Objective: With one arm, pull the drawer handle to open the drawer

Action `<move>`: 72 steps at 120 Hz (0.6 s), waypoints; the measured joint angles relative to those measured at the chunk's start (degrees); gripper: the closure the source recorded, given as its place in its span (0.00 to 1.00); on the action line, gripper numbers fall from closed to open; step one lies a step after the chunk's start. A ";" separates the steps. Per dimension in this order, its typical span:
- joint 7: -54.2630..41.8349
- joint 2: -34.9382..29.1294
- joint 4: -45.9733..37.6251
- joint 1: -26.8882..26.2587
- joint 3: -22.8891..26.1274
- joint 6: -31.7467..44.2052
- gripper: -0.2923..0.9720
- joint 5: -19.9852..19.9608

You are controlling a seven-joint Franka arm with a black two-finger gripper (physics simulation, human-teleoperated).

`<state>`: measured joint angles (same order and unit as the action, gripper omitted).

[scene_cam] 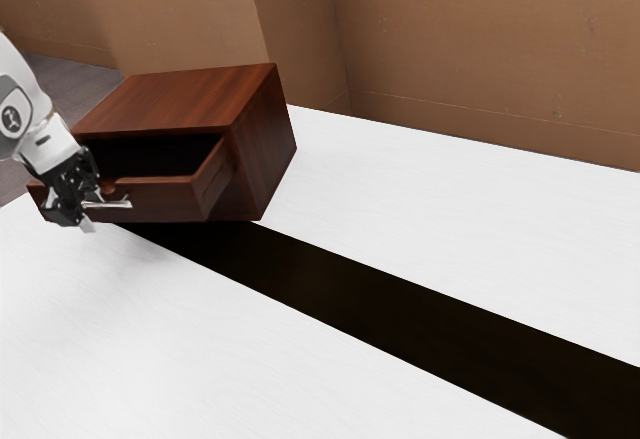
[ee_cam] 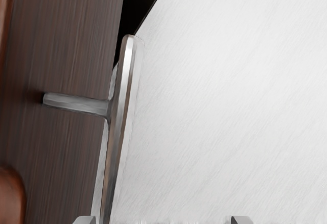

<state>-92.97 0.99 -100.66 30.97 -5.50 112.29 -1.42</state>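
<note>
**Drawer stands open as gripper meets handle**

A wooden cabinet sits on a white table, and its drawer is drawn part-way out of the cabinet's front, leaving a dark opening above it. The white arm comes in beside the cabinet, on the exterior view's left. Its black gripper is at the drawer's front, on the side facing away from the cabinet, level with the silver handle.

From the hand's own camera, the handle is a flat metal bar held off the dark drawer by a short post, with the pale table beyond it. The two fingertips stand wide apart; the bar runs just beside one of them, and the other is well clear of it, so the jaws are not clamped on the handle.

A broad black strip runs across the table from under the cabinet. Brown walls rise behind the cabinet.
</note>
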 joint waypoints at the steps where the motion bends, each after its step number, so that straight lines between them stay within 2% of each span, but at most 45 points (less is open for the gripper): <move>1: 0.04 -0.33 -0.35 -0.02 -0.02 0.10 0.54 0.10; 28: 0.96 -6.00 -5.86 -0.41 0.09 2.35 0.54 1.41; 48: 1.48 -8.19 -4.72 -0.71 0.68 3.21 0.52 1.67; 72: 2.09 -11.02 -0.71 -0.72 1.30 1.45 0.37 1.70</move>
<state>-90.88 -10.03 -101.37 30.26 -4.19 113.74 0.28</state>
